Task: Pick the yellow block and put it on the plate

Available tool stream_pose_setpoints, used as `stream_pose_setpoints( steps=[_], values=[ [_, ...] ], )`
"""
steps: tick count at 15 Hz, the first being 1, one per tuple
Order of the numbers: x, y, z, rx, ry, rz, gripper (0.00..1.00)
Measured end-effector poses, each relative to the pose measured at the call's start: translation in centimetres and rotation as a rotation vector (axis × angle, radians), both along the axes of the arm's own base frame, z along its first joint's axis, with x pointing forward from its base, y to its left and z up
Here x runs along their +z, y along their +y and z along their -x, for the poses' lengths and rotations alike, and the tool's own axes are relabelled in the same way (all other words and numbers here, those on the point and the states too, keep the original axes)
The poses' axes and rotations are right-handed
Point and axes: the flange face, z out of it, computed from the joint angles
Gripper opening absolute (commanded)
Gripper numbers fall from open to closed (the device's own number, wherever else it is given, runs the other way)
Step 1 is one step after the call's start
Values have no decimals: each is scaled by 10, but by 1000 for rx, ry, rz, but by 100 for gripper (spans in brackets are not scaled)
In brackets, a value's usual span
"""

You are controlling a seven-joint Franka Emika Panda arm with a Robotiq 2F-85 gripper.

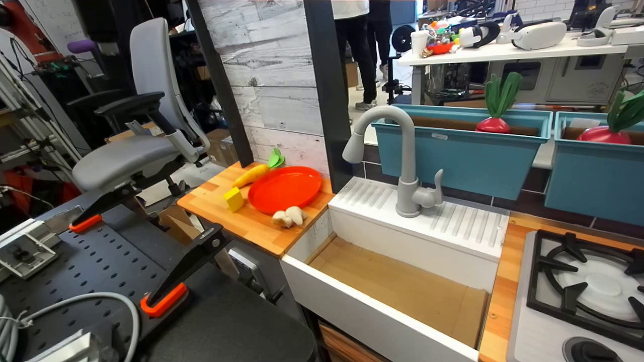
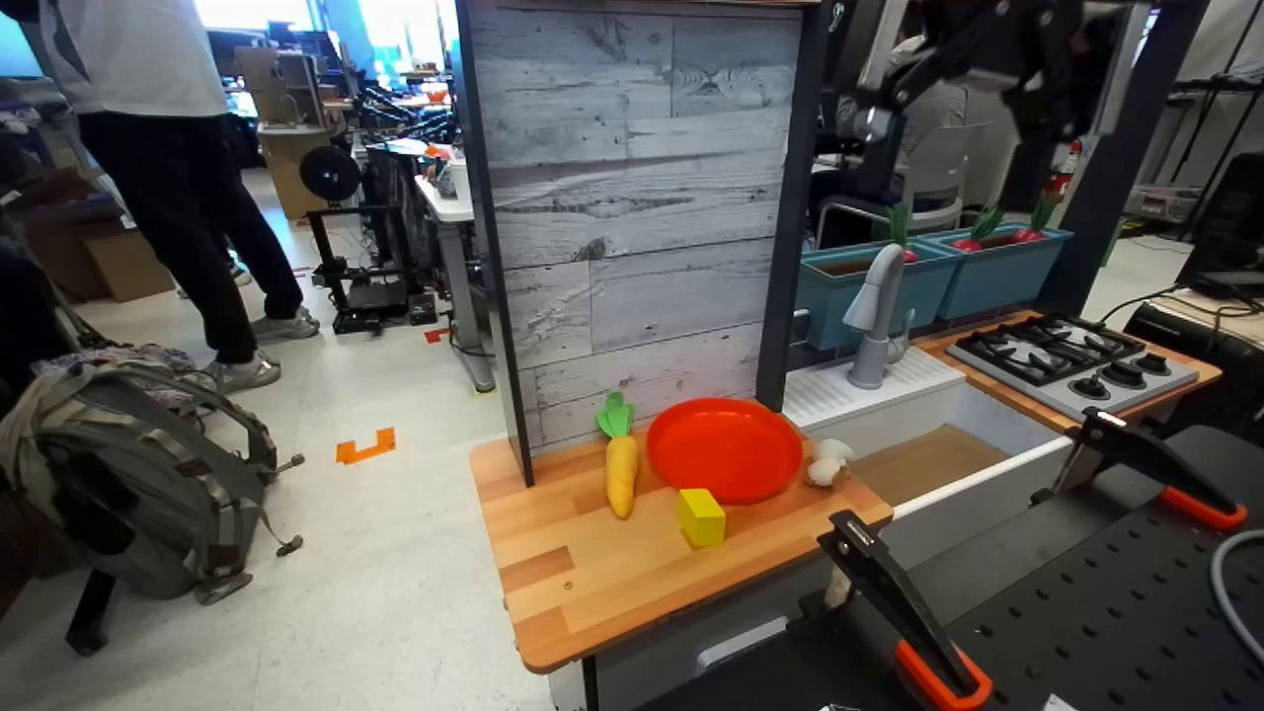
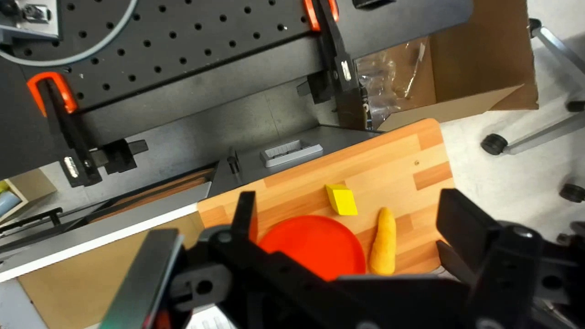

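The yellow block (image 1: 234,199) stands on the wooden counter beside the plate, apart from it; it also shows in an exterior view (image 2: 702,518) and in the wrist view (image 3: 343,201). The round red-orange plate (image 1: 285,188) lies flat with nothing on it; it also shows in an exterior view (image 2: 724,449) and in the wrist view (image 3: 315,242), where the gripper hides its lower part. My gripper (image 3: 348,198) is open and empty, its fingers wide apart, high above the counter. It appears blurred at the top right of an exterior view (image 2: 953,138).
A yellow carrot with green leaves (image 2: 622,474) lies beside the plate. A whitish lump (image 1: 289,216) sits at the plate's sink side. A grey wood-look panel (image 2: 642,217) stands behind. The sink (image 1: 382,322), faucet (image 1: 407,151) and black clamps (image 2: 899,602) are nearby.
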Motion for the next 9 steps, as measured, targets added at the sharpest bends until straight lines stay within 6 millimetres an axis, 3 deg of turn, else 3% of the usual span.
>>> stream_pose_setpoints(
  steps=[9],
  values=[
    [-131,28,-57,-91,-6,47,100]
  ],
)
